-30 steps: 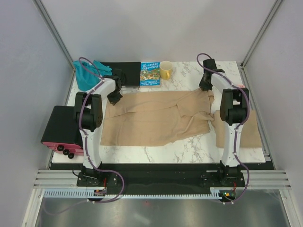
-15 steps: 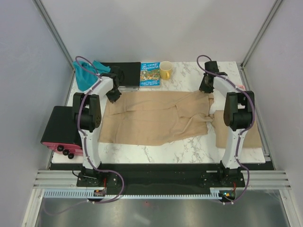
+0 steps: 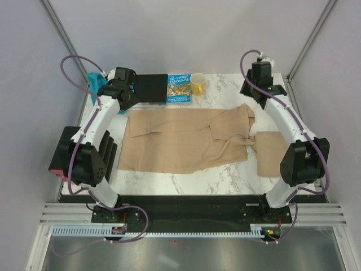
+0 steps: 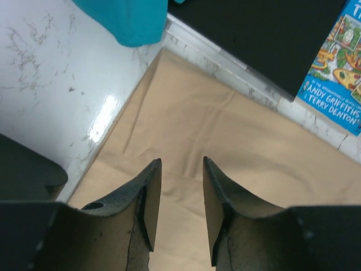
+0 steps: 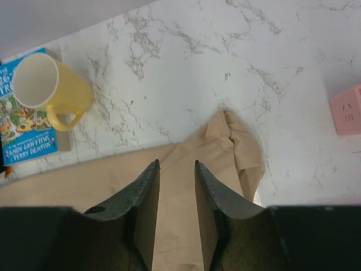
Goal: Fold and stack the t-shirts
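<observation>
A tan t-shirt (image 3: 186, 141) lies spread flat across the middle of the marble table, with its far right corner (image 5: 234, 144) bunched up. A second tan t-shirt (image 3: 277, 153) lies at the right, partly under the right arm. The teal garment (image 4: 135, 22) sits at the far left corner. My left gripper (image 4: 180, 164) hangs open above the spread shirt's far left corner, holding nothing. My right gripper (image 5: 176, 165) hangs open above the far right corner, also holding nothing. From above, the left gripper (image 3: 128, 100) and right gripper (image 3: 251, 95) stand at the shirt's far edge.
Along the back edge sit a black board (image 3: 152, 87), a colourful book (image 3: 179, 88) and a yellow mug (image 3: 197, 83). A small pink block (image 5: 347, 110) lies at the right. A black and pink device (image 3: 70, 155) stands at the table's left edge.
Both grippers were shut low at the shirt's far corners. They have opened, let go of the cloth, and lifted up and back. The shirt now lies flat.
</observation>
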Available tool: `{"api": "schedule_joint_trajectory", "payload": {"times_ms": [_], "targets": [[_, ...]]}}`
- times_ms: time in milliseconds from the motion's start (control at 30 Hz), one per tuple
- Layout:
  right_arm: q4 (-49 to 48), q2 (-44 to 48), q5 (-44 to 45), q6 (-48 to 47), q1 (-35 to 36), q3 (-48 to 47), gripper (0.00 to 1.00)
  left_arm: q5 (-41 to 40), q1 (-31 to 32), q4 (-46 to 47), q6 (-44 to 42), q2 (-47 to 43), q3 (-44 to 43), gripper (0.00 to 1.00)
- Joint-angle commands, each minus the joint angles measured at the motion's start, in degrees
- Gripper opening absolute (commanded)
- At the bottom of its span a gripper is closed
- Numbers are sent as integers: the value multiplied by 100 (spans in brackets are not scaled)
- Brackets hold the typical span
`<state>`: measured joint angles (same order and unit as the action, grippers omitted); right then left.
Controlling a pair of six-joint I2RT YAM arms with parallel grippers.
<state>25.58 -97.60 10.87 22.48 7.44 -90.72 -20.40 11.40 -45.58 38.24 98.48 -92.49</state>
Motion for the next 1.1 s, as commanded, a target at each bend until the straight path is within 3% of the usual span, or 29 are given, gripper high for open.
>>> {"api": "schedule_joint_trajectory", "payload": {"times_ms": [0, 133, 233, 467, 600, 867, 1067], "targets": [[404, 706, 363, -262, 617, 1062, 45, 133, 178, 40, -291, -722, 573, 43], [-79, 1628, 92, -51, 802, 2948, 47, 115, 450, 277, -264, -1337, 1450, 43], [-282, 2306, -85, 81, 864, 3786, 47, 168, 609, 524, -238, -1821, 1995, 43], [473, 2412, 143, 274, 891, 4220, 48, 230, 653, 718, -378, -2218, 2297, 43], [334, 2606, -147, 573, 891, 4641, 49, 291, 671, 770, -396, -2254, 2367, 43], [395, 2685, 107, 696, 891, 5107, 50, 256, 732, 805, -440, -2315, 2420, 42], [395, 2378, 222, 872, 891, 5090, 58, 248, 785, 823, -475, -2298, 2428, 42]]}}
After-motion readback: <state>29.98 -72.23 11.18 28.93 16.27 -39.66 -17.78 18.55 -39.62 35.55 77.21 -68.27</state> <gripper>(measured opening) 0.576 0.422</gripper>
